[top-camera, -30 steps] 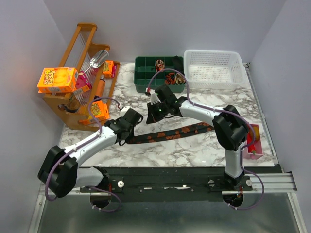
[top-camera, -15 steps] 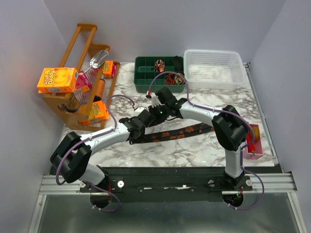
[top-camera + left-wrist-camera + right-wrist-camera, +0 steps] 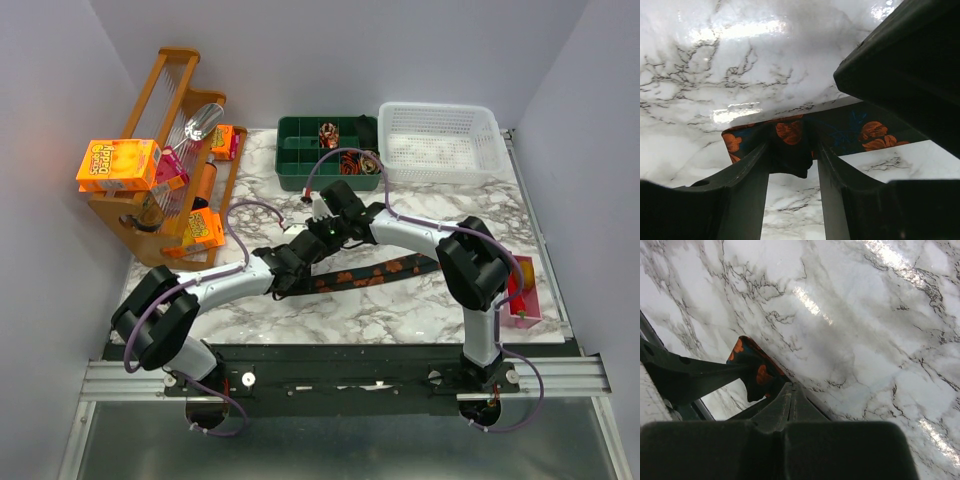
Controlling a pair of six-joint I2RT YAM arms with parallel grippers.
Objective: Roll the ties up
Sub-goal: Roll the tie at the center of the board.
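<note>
One tie (image 3: 375, 272), dark with orange flowers, lies as a flat strip across the middle of the marble table. My left gripper (image 3: 292, 270) is at its left end. In the left wrist view the folded tie end (image 3: 790, 145) fills the narrow gap between my left fingers (image 3: 752, 172), which are partly open. My right gripper (image 3: 312, 250) is shut, its fingertips (image 3: 791, 388) together and right beside the same tie end (image 3: 756, 371). Whether they pinch cloth is hidden. Coiled ties (image 3: 358, 161) sit in the green organizer (image 3: 300, 150).
A white basket (image 3: 438, 140) stands at the back right. A wooden rack (image 3: 165, 150) with orange boxes is at the back left. A red and yellow object (image 3: 520, 295) lies by the right edge. The two grippers are close together.
My left arm has swung right along the table and brought its gripper onto the tie's left end, beside the right gripper. The right arm has barely moved.
</note>
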